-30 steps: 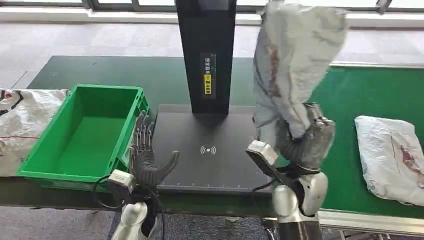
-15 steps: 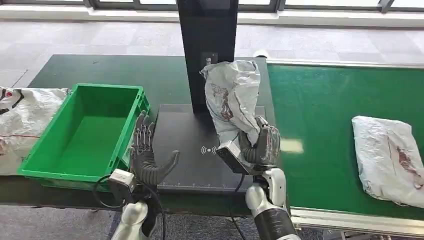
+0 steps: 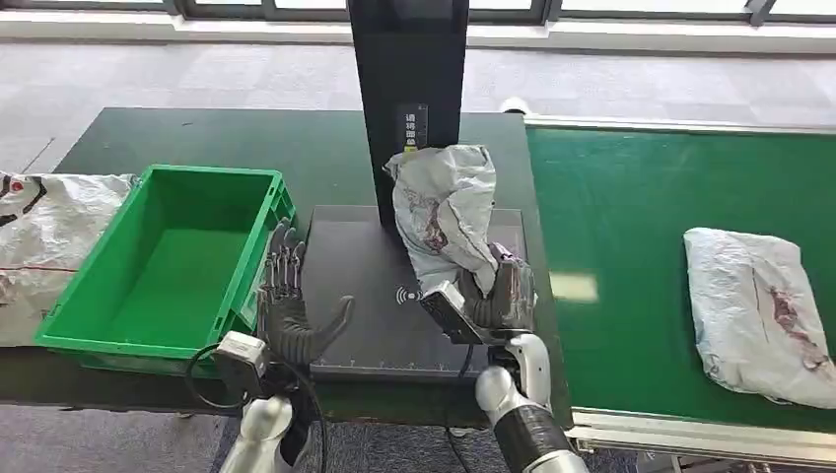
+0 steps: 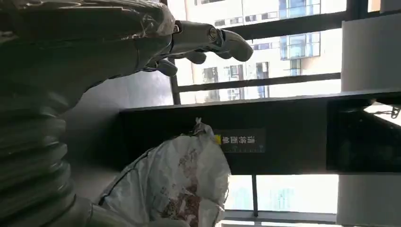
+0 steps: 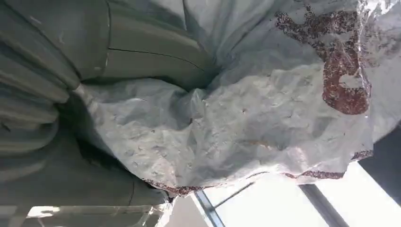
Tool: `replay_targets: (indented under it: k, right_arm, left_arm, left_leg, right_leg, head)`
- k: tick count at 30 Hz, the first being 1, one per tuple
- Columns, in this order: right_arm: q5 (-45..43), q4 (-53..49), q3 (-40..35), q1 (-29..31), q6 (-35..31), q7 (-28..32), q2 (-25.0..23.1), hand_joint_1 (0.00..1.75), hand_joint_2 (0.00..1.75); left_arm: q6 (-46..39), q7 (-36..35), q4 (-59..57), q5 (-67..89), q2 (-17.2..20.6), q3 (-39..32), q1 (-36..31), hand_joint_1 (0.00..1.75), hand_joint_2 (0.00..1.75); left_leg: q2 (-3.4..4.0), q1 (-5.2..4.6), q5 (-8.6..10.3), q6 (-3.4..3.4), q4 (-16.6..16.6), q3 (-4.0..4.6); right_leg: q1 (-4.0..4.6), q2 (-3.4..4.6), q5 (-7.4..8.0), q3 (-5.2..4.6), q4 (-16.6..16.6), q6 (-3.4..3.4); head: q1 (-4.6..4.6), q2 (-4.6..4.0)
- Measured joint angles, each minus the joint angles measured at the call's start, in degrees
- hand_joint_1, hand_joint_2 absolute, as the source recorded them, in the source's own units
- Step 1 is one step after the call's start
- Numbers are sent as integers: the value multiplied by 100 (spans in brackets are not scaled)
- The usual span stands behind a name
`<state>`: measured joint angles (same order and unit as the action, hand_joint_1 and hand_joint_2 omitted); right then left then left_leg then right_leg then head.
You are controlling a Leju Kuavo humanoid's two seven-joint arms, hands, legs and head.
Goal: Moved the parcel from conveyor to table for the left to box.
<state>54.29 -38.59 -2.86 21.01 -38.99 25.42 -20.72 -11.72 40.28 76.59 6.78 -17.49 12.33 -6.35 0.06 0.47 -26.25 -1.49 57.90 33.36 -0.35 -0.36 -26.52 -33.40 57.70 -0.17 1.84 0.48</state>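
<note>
My right hand (image 3: 498, 301) grips a crumpled grey-white parcel (image 3: 444, 212) with red print, holding it upright over the black scanner plate (image 3: 360, 296) on the table. The right wrist view shows the same parcel (image 5: 246, 109) pressed against my right hand (image 5: 71, 85). At the plate's left edge, beside the green box (image 3: 173, 261), my left hand (image 3: 291, 301) stands with fingers apart and holds nothing. From the left wrist I see my left hand (image 4: 142, 42) and the parcel (image 4: 175, 184) in front of the black post.
A black post (image 3: 409, 99) rises behind the plate. A second grey parcel (image 3: 759, 310) lies on the green conveyor (image 3: 631, 217) at the right. A white sack (image 3: 44, 246) lies left of the green box.
My right arm has carried the parcel from above the conveyor leftward and down, to over the scanner plate. The second parcel has shifted slightly left on the belt. My left hand has stayed put.
</note>
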Motion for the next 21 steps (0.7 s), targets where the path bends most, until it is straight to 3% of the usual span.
replay_targets:
  k: [7,10,11,21]
  right_arm:
    - [-356,1120,83,372,1540,70,2,175,175]
    - [-389,1295,83,455,1762,109,2,173,175]
    - [-389,1341,83,482,1796,109,2,0,175]
    - [-395,1509,118,532,1547,13,2,0,175]
  left_arm:
    - [101,0,-90,-20,-2,-2,-85,0,175]
    - [92,0,-107,-26,-2,-2,-90,0,175]
    - [87,0,-109,-28,0,-2,-91,0,175]
    - [-4,0,-122,-31,-2,0,-92,0,175]
  left_leg:
    - [0,0,0,0,0,-1]
    - [0,0,0,0,0,0]
    - [0,0,0,0,0,0]
    - [0,0,0,0,0,-1]
  right_leg:
    - [0,4,0,0,0,0]
    - [0,4,0,-1,0,0]
    - [0,4,0,-1,0,0]
    - [0,4,1,0,0,0]
  head:
    - [0,0]
    - [0,0]
    - [0,0]
    - [0,0]
